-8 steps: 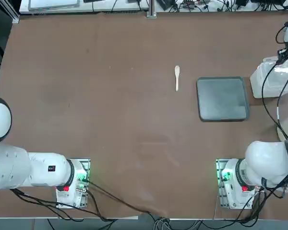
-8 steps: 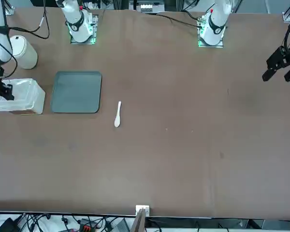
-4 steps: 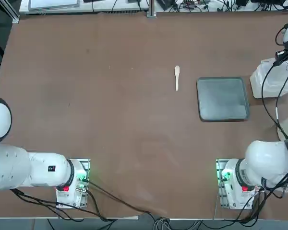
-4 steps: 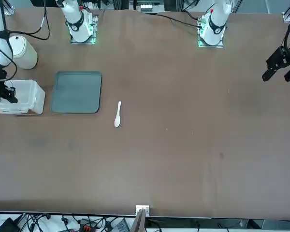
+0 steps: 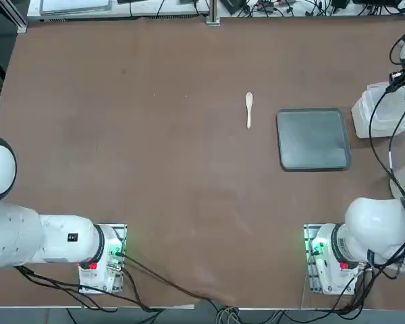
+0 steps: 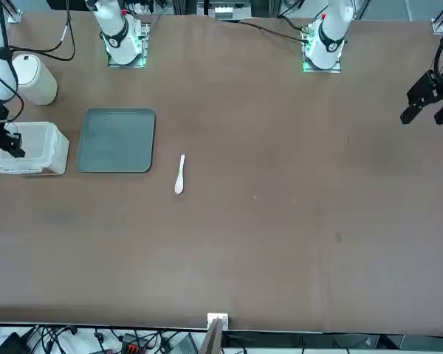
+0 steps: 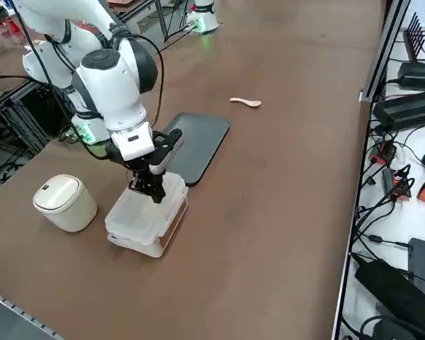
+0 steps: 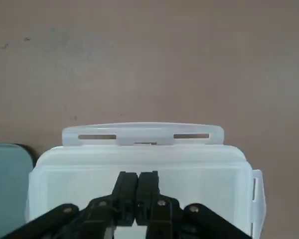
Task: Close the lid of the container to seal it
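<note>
Fingers (image 8: 148, 184) pressed together — right gripper (image 8: 138, 175) over the lid (image 8: 204, 174); no readable writing.

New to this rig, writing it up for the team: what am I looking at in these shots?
Two robot arms share one table; the right one works. One camera looks straight down, one faces the robot from across the table, one looks down from its right side, and one rides on the right wrist.

On the table: a clear plastic box with its lid lying over the top and side flaps sticking outward, a round white tub, a grey tray and a small white spoon.

The right hand is over the lid with its two fingers closed together. Nothing is held between them. Sealing the box looks like the job.
</note>
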